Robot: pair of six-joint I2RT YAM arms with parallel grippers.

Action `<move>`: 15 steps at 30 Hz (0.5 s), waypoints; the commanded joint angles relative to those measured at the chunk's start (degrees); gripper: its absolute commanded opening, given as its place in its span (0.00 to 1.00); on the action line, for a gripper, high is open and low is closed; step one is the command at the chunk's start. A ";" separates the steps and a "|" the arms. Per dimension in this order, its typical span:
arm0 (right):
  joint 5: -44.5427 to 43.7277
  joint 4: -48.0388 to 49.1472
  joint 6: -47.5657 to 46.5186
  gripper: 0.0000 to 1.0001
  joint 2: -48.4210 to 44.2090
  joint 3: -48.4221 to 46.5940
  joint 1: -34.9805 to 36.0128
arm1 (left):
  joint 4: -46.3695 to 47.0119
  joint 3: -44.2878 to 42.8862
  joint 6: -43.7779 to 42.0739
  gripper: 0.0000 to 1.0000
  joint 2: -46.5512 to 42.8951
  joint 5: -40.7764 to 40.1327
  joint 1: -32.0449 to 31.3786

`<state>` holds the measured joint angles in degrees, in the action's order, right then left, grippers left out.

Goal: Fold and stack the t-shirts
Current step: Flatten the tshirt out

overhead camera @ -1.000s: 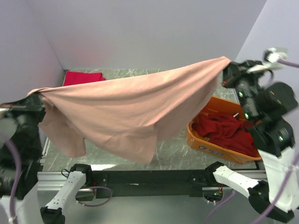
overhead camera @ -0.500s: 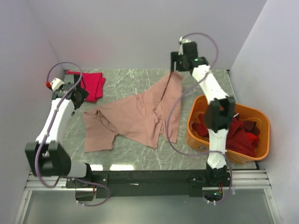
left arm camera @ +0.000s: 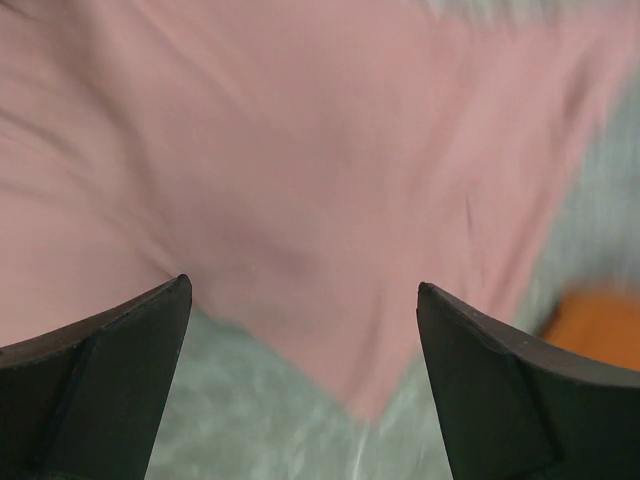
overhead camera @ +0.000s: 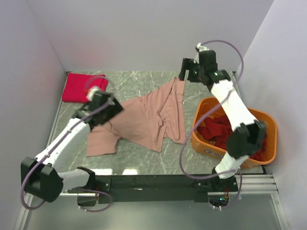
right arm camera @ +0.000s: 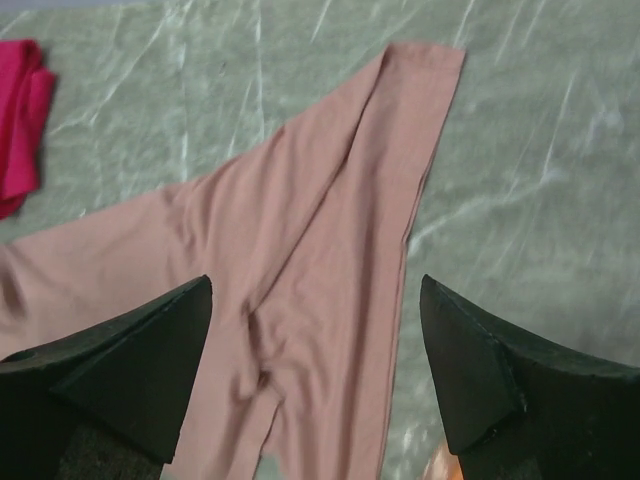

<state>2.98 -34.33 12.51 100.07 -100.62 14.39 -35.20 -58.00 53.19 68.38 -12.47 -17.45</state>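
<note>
The bright crimson-pink t-shirt [overhead camera: 79,87] lies folded in the far left corner of the tabletop [overhead camera: 139,79]. Toward the middle from it, the left tool [left arm camera: 302,285] sits over the left part of the dusty-pink t-shirt [overhead camera: 148,117], its two fingers spread wide and pinching nothing; the left wrist view is blurred, but the fingers are clear of the cloth. The dusty-pink t-shirt lies unfolded and creased across the middle of the tabletop, with one sleeve pointing toward the near edge on the left and one narrow corner reaching toward the far edge. The right tool [right arm camera: 315,282] is above that far corner, fingers spread apart and clear of the cloth. At the right edge of the tabletop stands the orange tub [overhead camera: 272,143], just beside the dusty-pink t-shirt. Inside the tub lie the dark red t-shirts [overhead camera: 213,132], bunched together and unfolded.
</note>
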 commanded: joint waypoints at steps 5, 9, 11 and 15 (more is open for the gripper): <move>3.70 11.37 8.93 0.91 -21.30 27.10 0.99 | 12.42 4.48 1.04 0.99 4.20 7.81 -29.60; 1.33 10.25 9.28 0.91 -28.86 31.62 0.99 | 12.96 -2.36 0.87 0.99 16.21 5.88 -39.75; 0.97 9.72 9.02 0.91 -30.37 33.20 0.90 | 12.53 -5.09 0.60 0.96 20.98 6.31 -43.17; 0.80 9.10 8.41 0.91 -32.92 34.61 0.99 | 4.82 -13.80 1.39 0.89 33.28 2.81 -44.69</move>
<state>4.93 -27.57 20.75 69.82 -66.78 15.22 -25.58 -66.57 53.82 96.86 -6.33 -61.82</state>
